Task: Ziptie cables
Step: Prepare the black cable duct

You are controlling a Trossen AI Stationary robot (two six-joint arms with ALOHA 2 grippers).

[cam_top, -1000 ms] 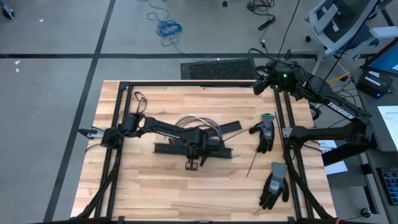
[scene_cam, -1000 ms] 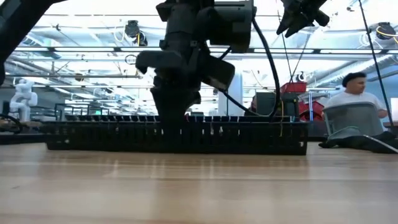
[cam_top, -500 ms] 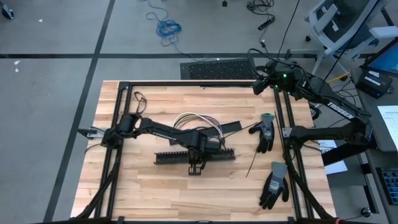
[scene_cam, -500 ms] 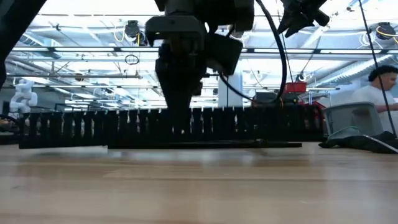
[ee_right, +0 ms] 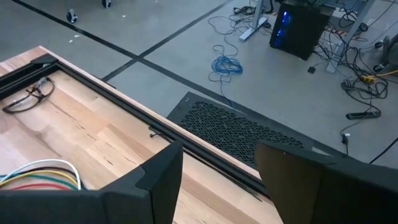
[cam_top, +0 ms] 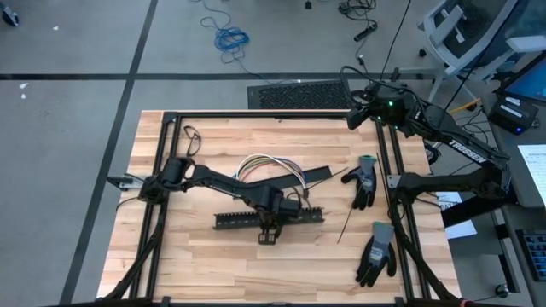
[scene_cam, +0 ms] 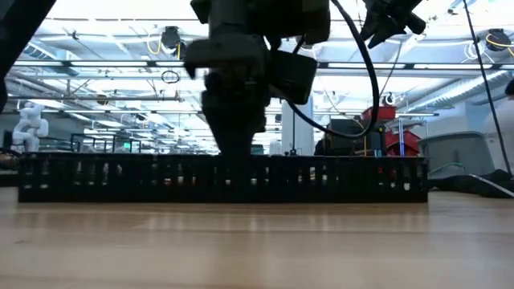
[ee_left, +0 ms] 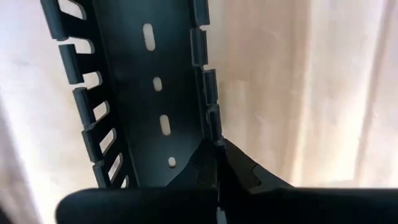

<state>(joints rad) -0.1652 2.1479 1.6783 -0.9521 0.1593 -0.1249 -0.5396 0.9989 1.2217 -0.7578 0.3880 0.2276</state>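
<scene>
Roughly in the middle of the wooden table [cam_top: 171, 256], the cables [cam_top: 266, 162] lie in an arched loop of yellow, green, white and red strands, their ends running down toward a black strip [cam_top: 317, 175] beside them. In the right wrist view the same cables [ee_right: 38, 174] show only as a curved corner, cut off by the picture's edge.

Just in front of the loop lies a long black slotted cable duct [cam_top: 269, 219] with comb-like side walls. The left gripper [cam_top: 270, 232] is down on it, fingers pinched tight on the duct's near wall; the left wrist view shows the two dark fingers [ee_left: 239, 174] meeting on that toothed edge. From table height the duct [scene_cam: 225, 178] stretches across the picture as a row of black teeth, with the left gripper [scene_cam: 234, 152] coming down onto it; the contact itself is hard to make out there.

The right gripper [cam_top: 357, 116] waits raised above the table's far right corner, jaws apart and holding nothing.

White lettering runs along the right arm [cam_top: 465, 152] but is too small to read surely. Two grey-and-black gloves [cam_top: 368, 213] lie at the right side, a thin black zip tie [cam_top: 345, 228] between them and the duct. A coiled blue cord [cam_top: 230, 38] lies on the floor beyond the table.
</scene>
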